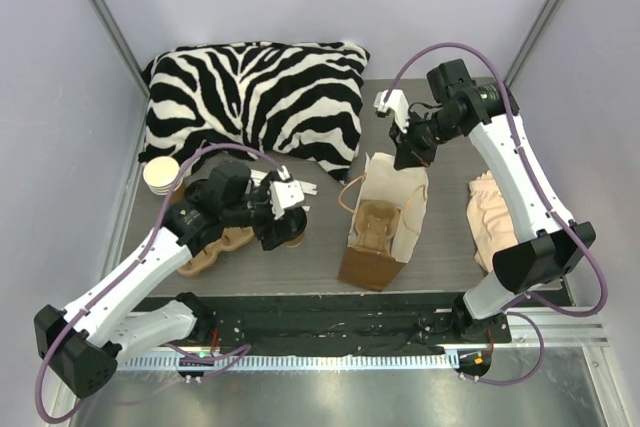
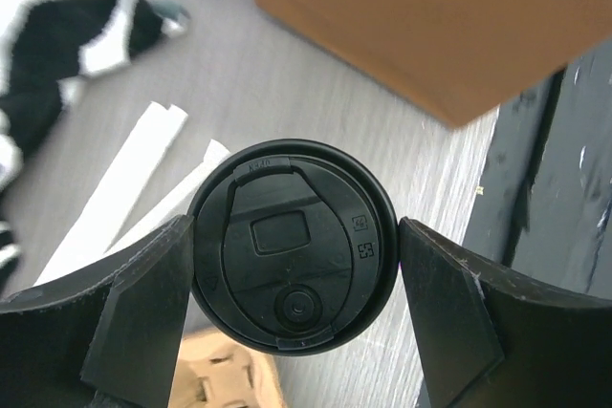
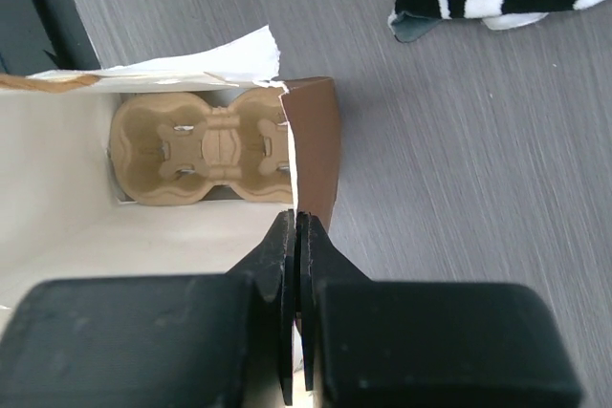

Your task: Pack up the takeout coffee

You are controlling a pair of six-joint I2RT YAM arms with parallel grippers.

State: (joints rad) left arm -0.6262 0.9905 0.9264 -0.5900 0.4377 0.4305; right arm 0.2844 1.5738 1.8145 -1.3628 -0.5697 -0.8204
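The takeout coffee (image 2: pixel 292 246) shows in the left wrist view as a round black lid that hides the cup under it. My left gripper (image 2: pixel 296 236) is shut on it, one finger touching each side of the lid. From above, the brown cup (image 1: pixel 294 231) sits under that gripper (image 1: pixel 283 209), left of the brown paper bag (image 1: pixel 372 267). The bag stands open, with a pulp cup carrier (image 3: pixel 201 150) lying in its bottom. My right gripper (image 3: pixel 295 219) is shut on the bag's rim (image 3: pixel 292 179) at the far corner.
A zebra-print pillow (image 1: pixel 255 97) fills the back. A stack of lidless cups (image 1: pixel 160 175) stands at the left, pulp carriers (image 1: pixel 225 243) lie under the left arm, and a folded peach-coloured cloth is at the right. White paper strips (image 2: pixel 124 179) lie beside the cup.
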